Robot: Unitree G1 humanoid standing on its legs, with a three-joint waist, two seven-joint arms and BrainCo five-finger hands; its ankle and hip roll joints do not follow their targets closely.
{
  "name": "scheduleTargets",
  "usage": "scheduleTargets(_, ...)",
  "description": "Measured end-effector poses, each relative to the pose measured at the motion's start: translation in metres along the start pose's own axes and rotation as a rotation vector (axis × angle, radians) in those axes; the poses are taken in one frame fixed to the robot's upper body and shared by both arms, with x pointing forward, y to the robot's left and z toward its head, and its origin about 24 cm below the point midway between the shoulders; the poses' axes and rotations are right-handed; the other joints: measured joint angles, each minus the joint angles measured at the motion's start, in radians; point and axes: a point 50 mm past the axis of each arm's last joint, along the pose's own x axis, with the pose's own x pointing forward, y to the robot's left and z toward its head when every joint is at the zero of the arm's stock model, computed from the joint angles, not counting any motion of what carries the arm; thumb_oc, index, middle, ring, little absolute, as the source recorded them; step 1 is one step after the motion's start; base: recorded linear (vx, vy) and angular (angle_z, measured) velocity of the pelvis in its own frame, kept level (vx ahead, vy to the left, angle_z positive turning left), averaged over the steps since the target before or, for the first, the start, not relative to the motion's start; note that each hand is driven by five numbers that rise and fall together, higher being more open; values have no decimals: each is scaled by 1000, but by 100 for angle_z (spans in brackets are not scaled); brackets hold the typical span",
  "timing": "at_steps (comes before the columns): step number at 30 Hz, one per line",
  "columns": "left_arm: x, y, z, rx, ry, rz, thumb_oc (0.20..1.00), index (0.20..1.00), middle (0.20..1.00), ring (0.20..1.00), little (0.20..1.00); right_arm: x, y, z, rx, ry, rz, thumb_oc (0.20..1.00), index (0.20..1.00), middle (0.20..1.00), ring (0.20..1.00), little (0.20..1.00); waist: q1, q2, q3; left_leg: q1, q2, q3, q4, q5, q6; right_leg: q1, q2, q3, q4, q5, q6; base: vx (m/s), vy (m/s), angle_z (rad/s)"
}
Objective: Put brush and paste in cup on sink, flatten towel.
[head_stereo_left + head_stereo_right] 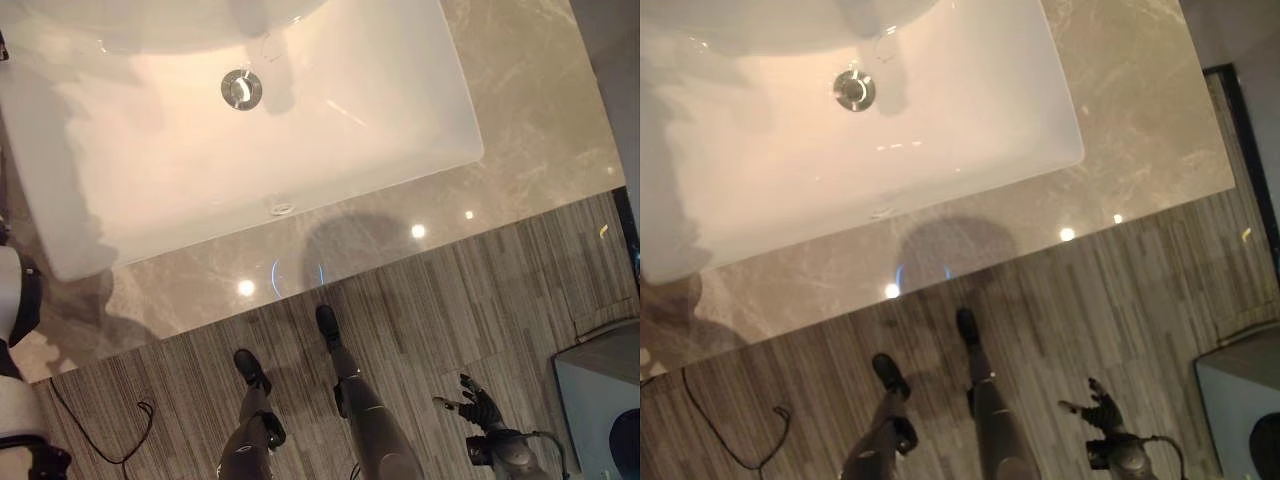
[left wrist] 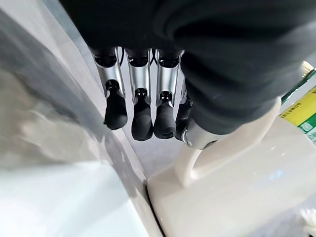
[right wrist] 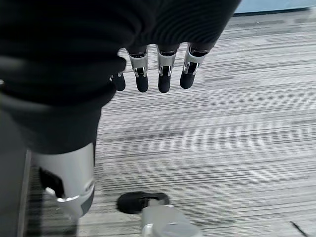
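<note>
Two hands show, one at work height and one hanging low. The left hand (image 2: 140,106) is up at the bench (image 1: 520,130), its fingers curled closed beside a cream cup (image 2: 237,187); the thumb lies at the cup's handle (image 2: 222,148), touching or just beside it, and I cannot tell which. A green and yellow package (image 2: 302,111), perhaps the paste, shows just past the cup's rim, and whether it sits inside the cup I cannot tell. The right hand (image 3: 158,69) hangs well below the bench over the striped grey floor (image 3: 222,148), its fingers loose and spread, holding nothing. From the head, the white sink (image 1: 250,150) with its metal drain (image 1: 241,89) sits in the marble bench, on the far side of the scene. A grey box (image 1: 600,400) stands on the floor at the near right.
</note>
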Motion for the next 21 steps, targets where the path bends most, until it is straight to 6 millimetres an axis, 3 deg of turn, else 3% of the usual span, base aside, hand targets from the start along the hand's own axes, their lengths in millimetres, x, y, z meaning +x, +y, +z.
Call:
scheduleTargets(7,-4,-2,-13,172,29,-2,200,200,200,200,200,0,0,-2,-10,7,2,1000,1000,1000,1000,1000,4,0,0,30,9,3,0,0,-1,29,6,-3,0,0,0,-5,-30,-2)
scheduleTargets(9,-11,-2,-30,204,80,-6,200,200,200,200,200,3,0,-2,-36,20,18,1000,1000,1000,1000,1000,20,3,-1,53,17,-1,0,-1,-1,59,9,-8,2,-3,-1,34,-131,-6)
scheduleTargets(11,-30,-18,-51,169,102,-55,200,200,200,200,200,0,-2,-19,-103,108,34,1000,1000,1000,1000,1000,31,20,0,96,24,-31,0,-7,-16,108,15,-50,1,-16,-16,62,-137,18)
scheduleTargets(12,-45,-21,-65,177,104,-92,401,401,401,401,401,0,-2,-29,-112,165,33,1000,1000,1000,1000,1000,48,27,1,137,38,-65,0,-11,-24,164,23,-80,1,-30,-26,30,-53,44)
scheduleTargets(13,-52,-23,-70,188,92,-113,752,752,752,752,752,-2,-3,-34,-118,193,30,1000,1000,1000,1000,1000,49,29,1,159,43,-84,0,-13,-28,193,27,-95,1,-40,-31,1,-42,50)
scheduleTargets(14,-56,-24,-74,194,93,-121,1000,1000,1000,1000,1000,-4,-5,-38,-121,208,26,1000,1000,1000,1000,1000,52,35,4,174,47,-107,0,-10,-31,215,30,-115,1,-46,-32,2,-23,49)
scheduleTargets(15,-55,-19,-75,208,92,-109,1000,1000,1000,1000,1000,-5,-6,-40,-115,213,20,1000,1000,1000,1000,1000,77,37,2,176,52,-126,0,-6,-36,232,31,-126,1,-50,-30,-24,-11,40)
scheduleTargets(17,-69,11,-75,149,28,-64,1000,1000,1000,1000,1000,0,-14,-41,-110,261,-8,1000,1000,1000,1000,1000,96,30,0,193,52,-143,-1,-17,-46,261,27,-154,1,-58,-37,-22,65,32)
scheduleTargets(18,-102,39,-85,162,-25,-77,1000,1000,1000,1000,1000,-3,-23,-48,-111,305,-41,1000,1000,1000,1000,1000,104,38,2,248,53,-169,-1,-24,-47,328,25,-177,1,-75,-41,2,120,44)
scheduleTargets(19,-112,47,-95,219,-15,-102,1000,1000,1000,1000,1000,-9,-26,-57,-107,340,-53,1000,1000,1000,1000,1000,122,34,-3,274,53,-178,-1,-25,-42,359,27,-187,1,-88,-39,-15,155,48)
scheduleTargets(20,-124,76,-104,300,9,-81,1000,1000,1000,1000,1000,-8,-26,-57,-99,347,-59,1000,1000,1000,1000,1000,138,26,-12,289,53,-190,-1,-38,-43,377,25,-197,2,-107,-30,-45,158,16)
scheduleTargets(21,-159,149,-115,414,75,55,1000,1000,1000,1000,1000,-5,-28,-53,-71,328,-83,1000,1000,1000,1000,1000,156,8,-19,325,49,-183,0,-49,-35,410,20,-190,2,-111,-30,-69,189,16)
